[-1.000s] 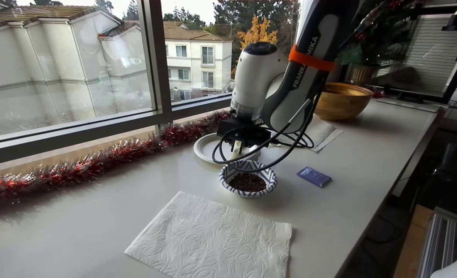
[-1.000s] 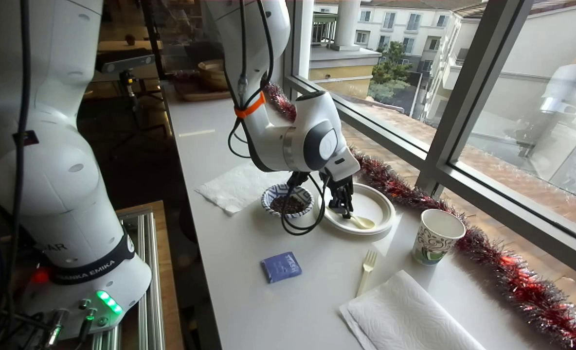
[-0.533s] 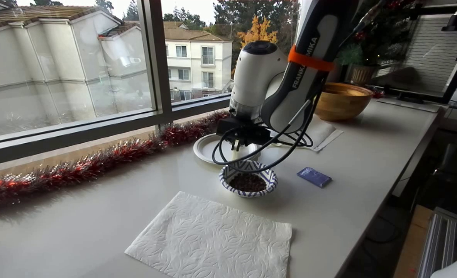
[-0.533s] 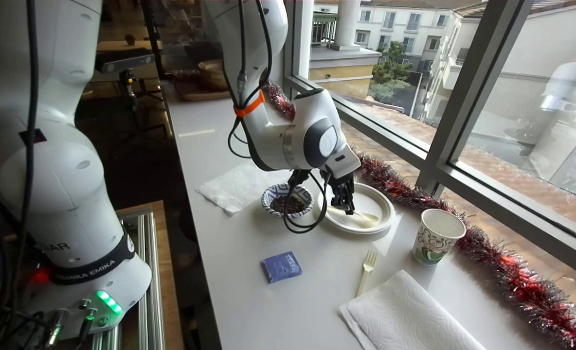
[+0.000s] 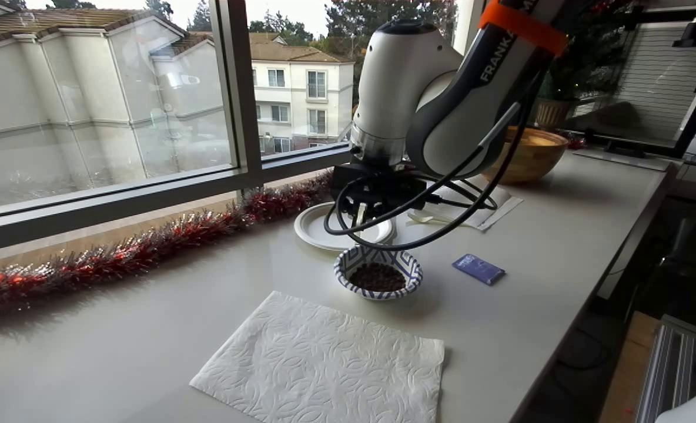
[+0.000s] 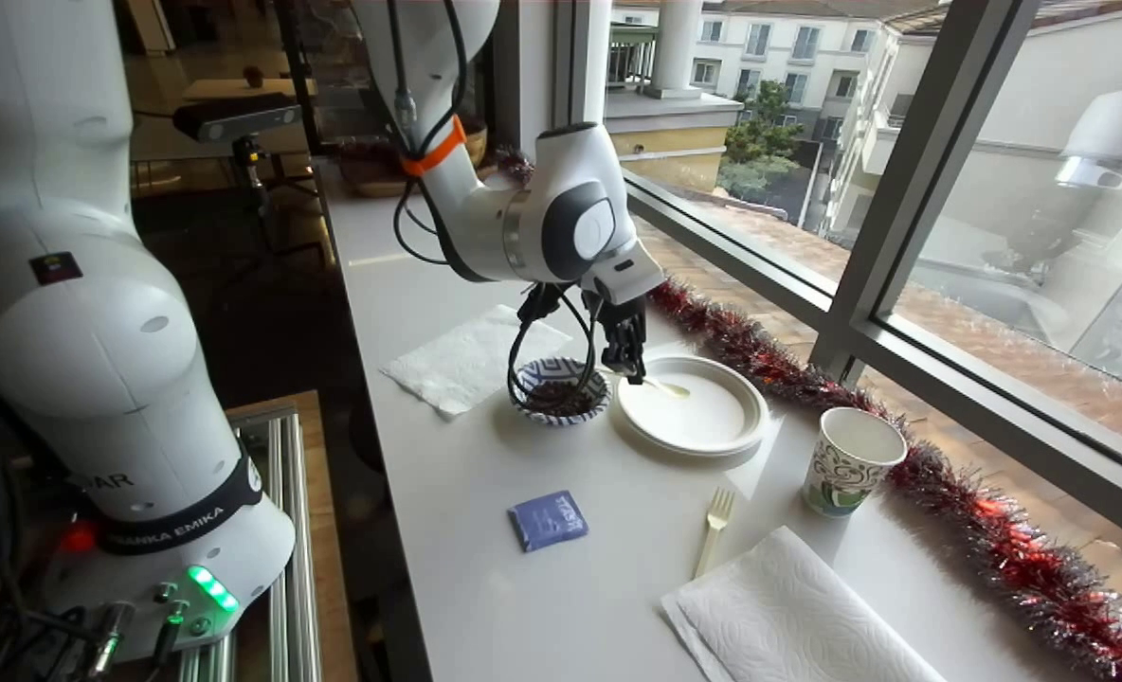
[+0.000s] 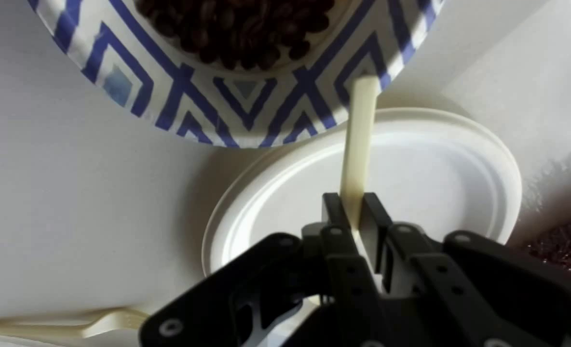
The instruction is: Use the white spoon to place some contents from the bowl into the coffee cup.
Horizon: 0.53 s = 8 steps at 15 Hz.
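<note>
The cream spoon [image 7: 358, 144] is clamped by its handle in the pincer [image 7: 354, 209], over the white plate [image 6: 717, 417]. Beside the plate, dark beans [image 7: 237, 33] are held in a chevron-patterned bowl [image 7: 247, 108]. The pale worktop [image 5: 501, 329] is lined with red tinsel [image 5: 142, 255] along the windows [image 5: 239, 88]; the paper cup [image 6: 850, 464] is set near the tinsel.

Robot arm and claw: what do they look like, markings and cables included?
The arm is white and rounded, with dark panels and pale "FRANKA" lettering. An orange band wraps it, black cables run along it in loops, and green lights glow on its base. The claw is black, slim-fingered and jointed.
</note>
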Each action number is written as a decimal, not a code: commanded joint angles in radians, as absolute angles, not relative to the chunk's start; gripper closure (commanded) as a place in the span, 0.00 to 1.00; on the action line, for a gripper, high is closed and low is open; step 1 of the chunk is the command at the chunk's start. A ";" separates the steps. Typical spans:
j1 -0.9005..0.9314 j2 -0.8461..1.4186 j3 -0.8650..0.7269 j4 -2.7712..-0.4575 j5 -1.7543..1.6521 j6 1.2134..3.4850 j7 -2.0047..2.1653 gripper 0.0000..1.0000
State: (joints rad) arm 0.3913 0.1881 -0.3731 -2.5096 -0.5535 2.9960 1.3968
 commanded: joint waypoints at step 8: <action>0.386 -0.160 -0.140 -2.710 0.197 2.643 0.778 0.97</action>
State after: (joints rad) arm 0.3077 -0.0692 -0.0786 -2.7056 0.0008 2.7788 0.9696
